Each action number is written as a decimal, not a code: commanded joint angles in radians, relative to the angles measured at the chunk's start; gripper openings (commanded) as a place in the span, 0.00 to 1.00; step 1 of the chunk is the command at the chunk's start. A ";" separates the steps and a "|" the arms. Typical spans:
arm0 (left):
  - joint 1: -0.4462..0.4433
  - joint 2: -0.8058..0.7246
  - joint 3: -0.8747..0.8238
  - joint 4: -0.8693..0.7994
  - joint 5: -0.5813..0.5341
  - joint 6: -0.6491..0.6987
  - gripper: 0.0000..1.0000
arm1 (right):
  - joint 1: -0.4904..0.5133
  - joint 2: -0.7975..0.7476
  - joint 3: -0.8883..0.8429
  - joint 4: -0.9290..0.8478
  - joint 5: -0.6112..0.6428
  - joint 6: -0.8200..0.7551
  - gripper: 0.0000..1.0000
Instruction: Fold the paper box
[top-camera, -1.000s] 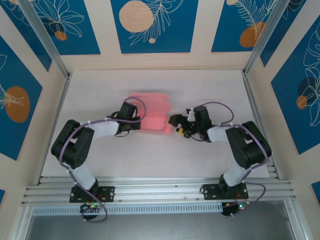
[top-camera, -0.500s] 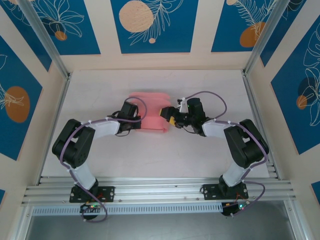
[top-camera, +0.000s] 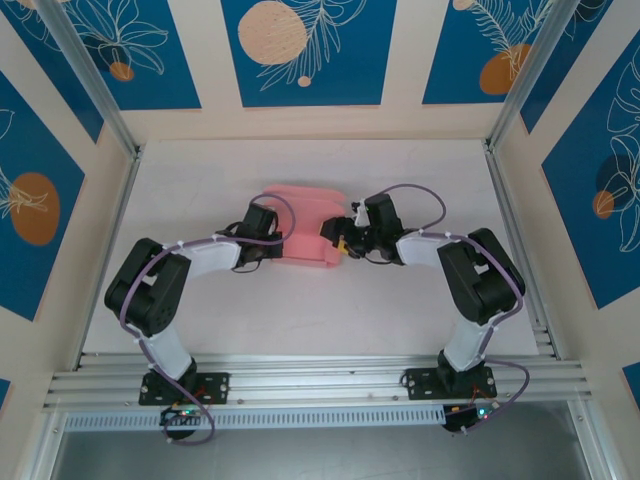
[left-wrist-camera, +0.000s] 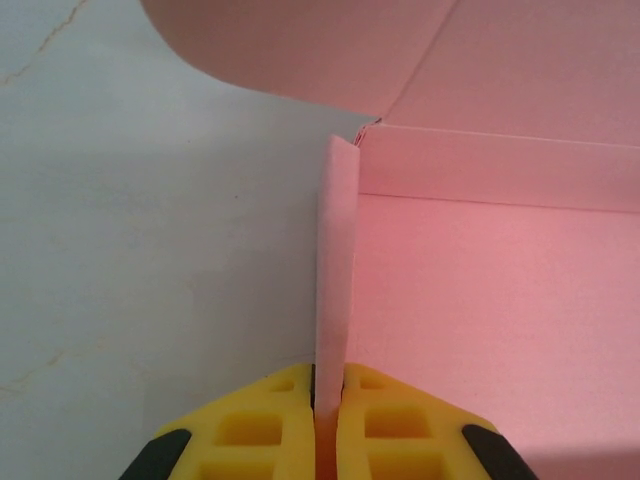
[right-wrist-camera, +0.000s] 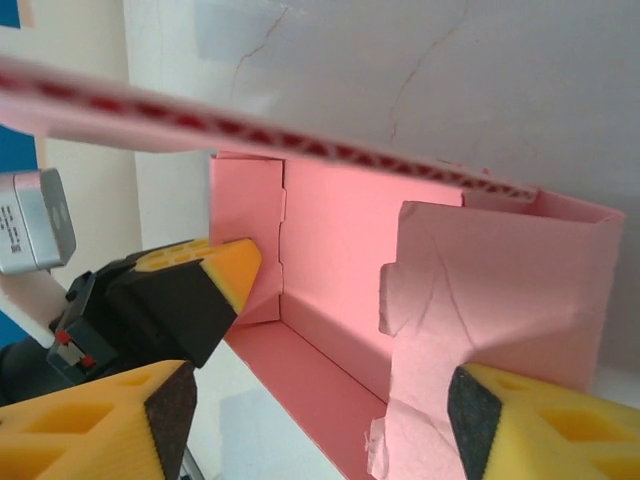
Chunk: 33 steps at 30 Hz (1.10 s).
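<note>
The paper box (top-camera: 300, 214) is salmon-pink card, half formed, lying mid-table with its flaps raised. My left gripper (top-camera: 274, 244) is at its left side. In the left wrist view this gripper (left-wrist-camera: 327, 400) is shut on a thin upright wall of the paper box (left-wrist-camera: 480, 280). My right gripper (top-camera: 334, 238) is at the box's right end. In the right wrist view it (right-wrist-camera: 320, 425) stands open, and the box's trough (right-wrist-camera: 330, 250) and a creased end flap (right-wrist-camera: 490, 290) lie between its spread fingers. The flap is close to the right finger (right-wrist-camera: 540, 430).
The white tabletop (top-camera: 410, 180) is ringed by beige walls with blue panels. Metal posts stand at the left (top-camera: 90, 75) and the right (top-camera: 520, 75). An aluminium rail (top-camera: 320, 380) runs along the near edge by the arm bases. The left arm's fingertip (right-wrist-camera: 195, 295) shows in the right wrist view.
My right gripper has moved left and slightly back, up to the box's right end, and its jaws have narrowed. The left gripper has kept its hold without moving.
</note>
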 joint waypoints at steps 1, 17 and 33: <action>-0.014 0.035 0.000 -0.093 -0.010 -0.007 0.00 | 0.023 0.020 0.054 -0.108 0.029 -0.032 0.64; -0.044 -0.002 -0.016 -0.104 -0.225 -0.085 0.00 | 0.089 -0.232 0.169 -0.582 0.299 -0.185 0.60; 0.014 0.052 0.011 -0.107 -0.031 -0.104 0.00 | -0.081 -0.181 -0.138 -0.069 0.001 -0.125 0.98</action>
